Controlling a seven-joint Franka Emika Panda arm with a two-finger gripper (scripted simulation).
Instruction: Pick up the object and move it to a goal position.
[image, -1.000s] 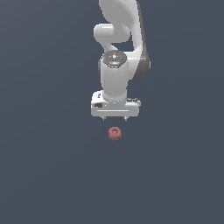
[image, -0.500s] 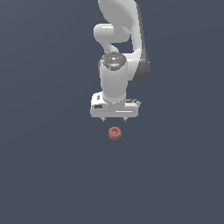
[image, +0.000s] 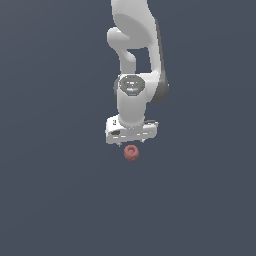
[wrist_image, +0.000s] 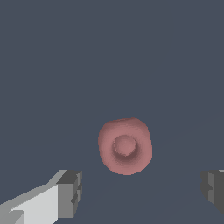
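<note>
The object (image: 131, 153) is a small dull red-pink roundish lump with a ring mark on top, lying on the dark grey floor. My white gripper (image: 131, 144) hangs just above it, the hand much wider than the lump. In the wrist view the object (wrist_image: 125, 145) sits between and slightly ahead of the two grey fingertips (wrist_image: 70, 192), which stand far apart. The gripper (wrist_image: 141, 190) is open and touches nothing.
The white arm (image: 135, 45) rises behind the hand in the exterior view. Plain dark grey floor (image: 55, 190) surrounds the lump on every side, with no other objects or edges in view.
The hand has come down closer to the lump, most of it in the last half second. The lump has not moved.
</note>
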